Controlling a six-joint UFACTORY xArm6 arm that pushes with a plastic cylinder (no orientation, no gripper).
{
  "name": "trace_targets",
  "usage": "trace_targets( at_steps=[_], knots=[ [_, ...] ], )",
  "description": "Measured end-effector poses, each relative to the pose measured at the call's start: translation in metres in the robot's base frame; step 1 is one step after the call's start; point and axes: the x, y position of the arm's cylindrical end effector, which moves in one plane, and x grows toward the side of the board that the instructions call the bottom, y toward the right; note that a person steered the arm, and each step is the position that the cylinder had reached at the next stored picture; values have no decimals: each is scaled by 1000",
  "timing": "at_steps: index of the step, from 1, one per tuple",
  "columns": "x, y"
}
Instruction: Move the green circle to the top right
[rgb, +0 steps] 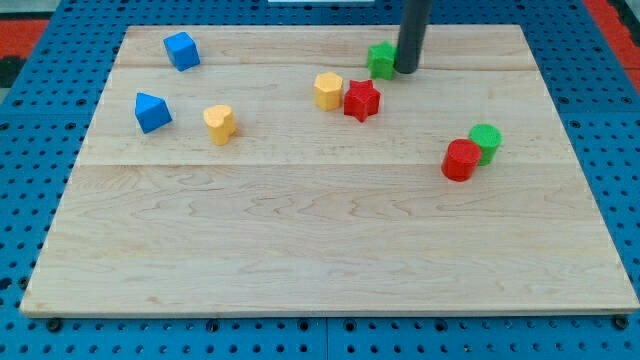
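Note:
The green circle is a short green cylinder at the view's right, mid-height on the wooden board. It touches a red cylinder at its lower left. My tip is near the view's top, right of centre, touching or almost touching the right side of a green star-like block. The tip is well above and left of the green circle, apart from it.
A red star and a yellow hexagon sit together below the green star-like block. A yellow heart and two blue blocks lie at the view's left.

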Motion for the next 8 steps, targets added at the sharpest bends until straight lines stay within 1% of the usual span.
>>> trace_targets(
  at_steps=[1, 2, 3, 4, 5, 6, 7, 8],
  knots=[
    [-21, -49],
    [-21, -62],
    [-10, 52],
    [52, 125],
    [165, 124],
    [200, 107],
    [162, 59],
    [118, 59]
  ],
)
